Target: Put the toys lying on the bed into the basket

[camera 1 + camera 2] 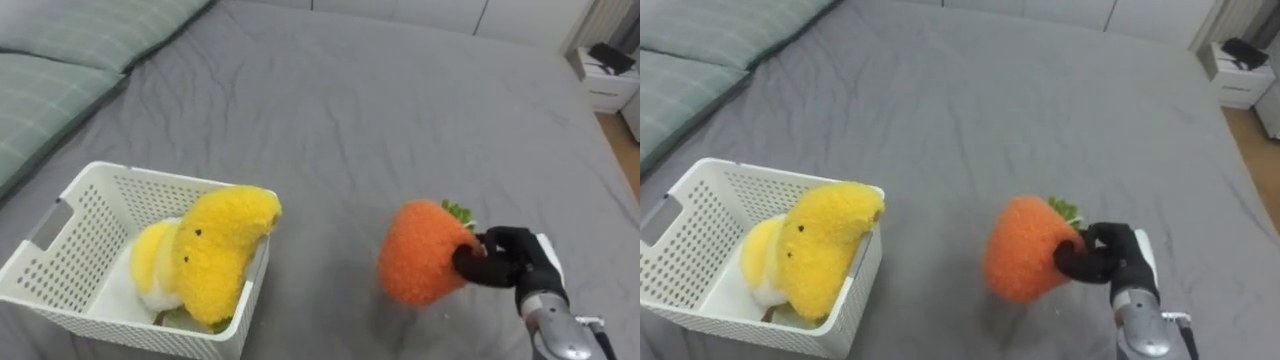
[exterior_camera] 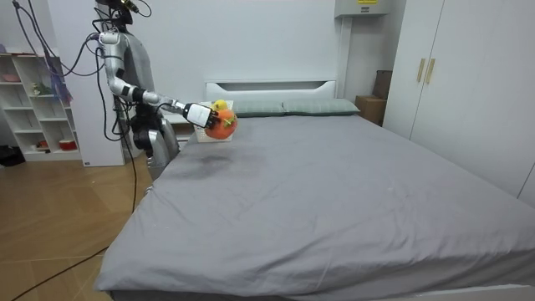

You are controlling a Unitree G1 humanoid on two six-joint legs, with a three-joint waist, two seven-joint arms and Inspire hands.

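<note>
Grey-sheeted bed (image 2: 334, 192) with green pillows (image 1: 60, 60), white walls (image 2: 251, 42), white wardrobe (image 2: 468, 84), open shelf (image 2: 33, 109), wooden floor (image 2: 58, 226), white nightstand (image 1: 608, 88).

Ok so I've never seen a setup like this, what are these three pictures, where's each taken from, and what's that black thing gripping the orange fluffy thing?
It is a humanoid robot standing beside a bed, collecting toys. Two pictures come from cameras in its head, looking down; the third from a camera across the room. The black thing is its right hand, fingers curled round an orange carrot plush, which the room view shows lifted just off the grey bed. On the robot's left stands a white basket with a yellow plush toy already in it, poking over the rim. Green pillows lie beyond.
</note>
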